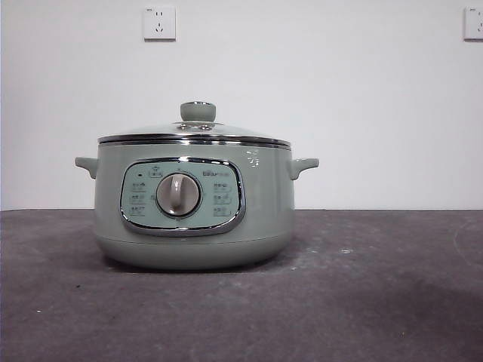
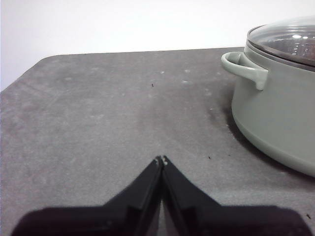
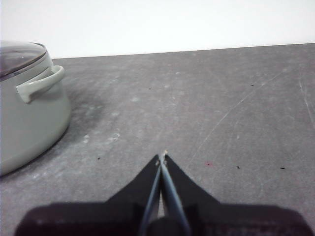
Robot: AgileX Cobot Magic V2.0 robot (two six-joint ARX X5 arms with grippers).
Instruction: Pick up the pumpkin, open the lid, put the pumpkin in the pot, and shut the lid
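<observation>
The pot (image 1: 195, 207) stands on the dark grey worktop (image 1: 362, 302), its control panel (image 1: 183, 196) with the grey dial (image 1: 179, 194) facing the front view. The lid (image 1: 194, 134) sits closed on the pot's rim, level all round, with its sage-green knob (image 1: 198, 111) upright on top. A small side handle (image 1: 304, 165) sticks out at each side of the pot.

The left hand (image 2: 162, 159) hangs low over bare worktop, its two black jaws pressed together tip to tip with nothing between them. From this hand the pot lies ahead and off to the right, well apart from the jaw tips; one handle (image 2: 244, 70) points back toward the hand, and the glass of the lid (image 2: 288, 42) shows above it.

The right hand (image 3: 162, 156) is likewise together, jaws meeting at a point and holding nothing. From it the pot (image 3: 29, 123) lies ahead and off to the left, well apart, with its other handle (image 3: 40, 82) turned toward the hand and an edge of the lid (image 3: 19, 54) above.

So the pot sits between the two hands, touched by neither. Neither hand shows in the front view. The pumpkin cannot be seen in any view; through the lid glass the contents are too blurred to tell. Two wall sockets (image 1: 159, 23) sit on the white wall behind.
</observation>
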